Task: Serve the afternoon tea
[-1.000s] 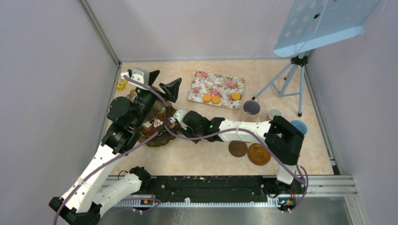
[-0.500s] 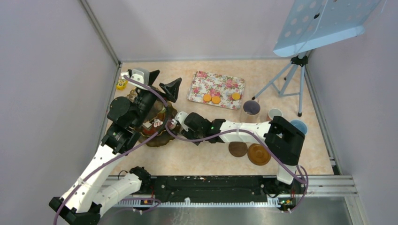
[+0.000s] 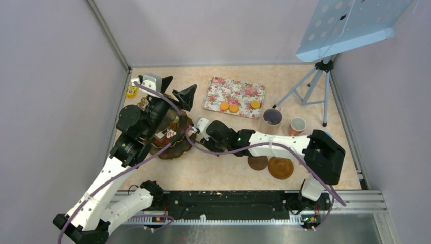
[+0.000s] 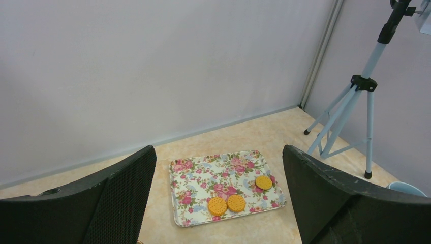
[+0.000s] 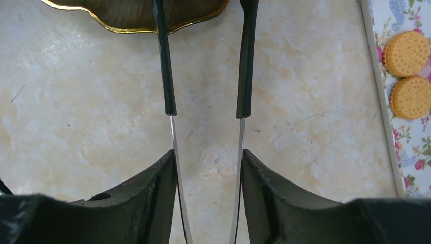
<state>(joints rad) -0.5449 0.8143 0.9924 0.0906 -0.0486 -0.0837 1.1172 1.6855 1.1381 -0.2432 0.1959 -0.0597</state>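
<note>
Three round orange biscuits point(image 3: 233, 107) lie on the rose-patterned tray point(image 3: 239, 89); they also show in the left wrist view point(image 4: 227, 204) and two in the right wrist view point(image 5: 406, 53). Small toy cakes point(image 3: 167, 135) sit on a gold-rimmed brown plate point(image 3: 175, 150), partly hidden under my left arm. The lilac mug point(image 3: 272, 118) and white cup point(image 3: 298, 125) stand right of the tray. The light-blue mug's rim point(image 4: 406, 188) shows only in the left wrist view. My right gripper point(image 5: 207, 158) is shut on black tongs point(image 5: 165, 66), whose tips point at the plate point(image 5: 127, 18). My left gripper point(image 4: 218, 150) is open, empty, above the plate.
Two brown saucers point(image 3: 280, 168) lie beside my right forearm. A tripod point(image 3: 315, 86) with a light-blue panel stands at the back right. A small yellow toy point(image 3: 131, 92) sits at the back left by the wall. Walls close in both sides.
My right arm's elbow swung right, covering the light-blue mug. The right gripper and tongs shifted slightly right, away from the plate. The left arm stayed still.
</note>
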